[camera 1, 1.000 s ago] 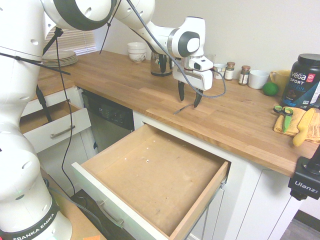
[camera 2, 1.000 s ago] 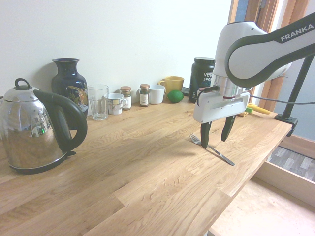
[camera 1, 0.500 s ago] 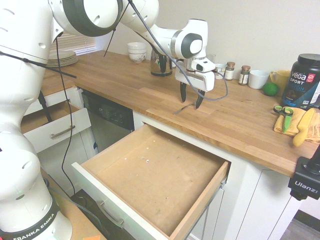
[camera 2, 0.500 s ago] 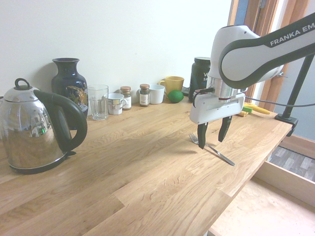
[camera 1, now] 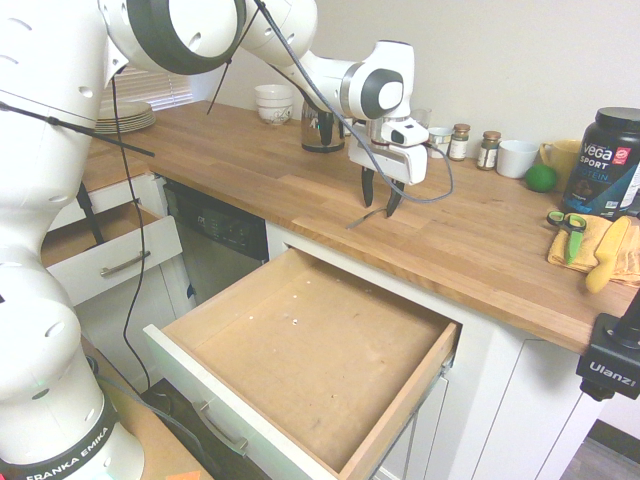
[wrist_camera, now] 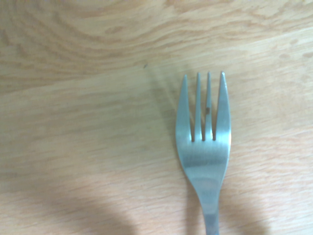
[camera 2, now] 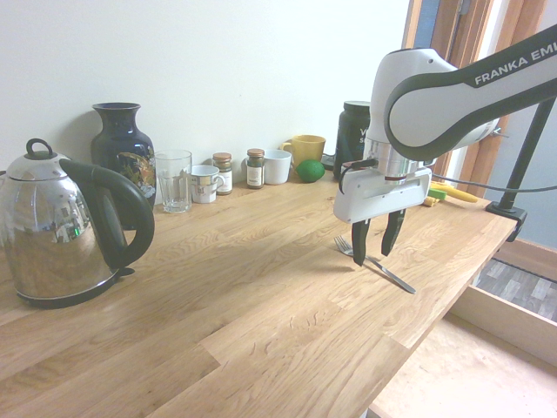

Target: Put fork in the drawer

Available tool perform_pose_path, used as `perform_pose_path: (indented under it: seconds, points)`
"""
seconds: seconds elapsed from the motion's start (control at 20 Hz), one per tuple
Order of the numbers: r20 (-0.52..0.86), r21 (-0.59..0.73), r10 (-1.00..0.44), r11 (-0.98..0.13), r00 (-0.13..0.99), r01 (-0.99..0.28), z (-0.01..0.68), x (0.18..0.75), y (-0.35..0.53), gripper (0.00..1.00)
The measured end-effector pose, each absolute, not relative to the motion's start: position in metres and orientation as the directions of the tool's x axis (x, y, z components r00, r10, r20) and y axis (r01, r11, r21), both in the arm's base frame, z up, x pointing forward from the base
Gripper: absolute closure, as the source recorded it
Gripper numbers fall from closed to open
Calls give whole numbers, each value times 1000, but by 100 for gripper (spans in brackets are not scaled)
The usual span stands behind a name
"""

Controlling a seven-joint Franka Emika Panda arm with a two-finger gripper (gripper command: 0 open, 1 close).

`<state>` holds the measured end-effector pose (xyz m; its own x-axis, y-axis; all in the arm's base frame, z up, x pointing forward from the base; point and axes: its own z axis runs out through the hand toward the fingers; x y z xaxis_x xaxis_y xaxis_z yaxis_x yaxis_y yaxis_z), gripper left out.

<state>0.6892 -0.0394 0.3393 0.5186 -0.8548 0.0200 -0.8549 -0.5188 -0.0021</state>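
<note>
Fork [camera 2: 391, 275] lies flat on the bench [camera 2: 271, 305], end effector [camera 2: 373, 255] spread over it, seemingly placed to straddle its handle

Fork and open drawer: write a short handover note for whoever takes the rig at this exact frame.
Gripper: jaws open, well above the fork, no grip seen.
Fork: flat on the wooden counter, near the edge above the drawer.
Drawer: the large one, pulled out, no fork in it.
Done: drawer is open, jaws are above the fork.
Left: go down to the fork, close on it, lift it, carry it over the drawer, lower and release it.
</note>
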Motion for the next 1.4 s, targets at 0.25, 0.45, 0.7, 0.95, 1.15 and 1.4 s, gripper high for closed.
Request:
perform_pose_path:
  seconds: [0.25, 0.45, 0.7, 0.95, 1.15, 1.4]
  points:
    - [19, -1, -859, -512, 512, -859, 337, 690, -46, 100]
    - [16, 1, -859, -511, 511, -859, 333, 692, -50, 100]
    - [17, -2, -857, -515, 515, -857, 332, 695, -51, 100]
    - [16, -4, -856, -517, 517, -856, 331, 696, -51, 100]
    - [17, -4, -854, -520, 520, -854, 332, 697, -48, 100]
    - [20, -9, -851, -525, 525, -851, 334, 698, -44, 100]
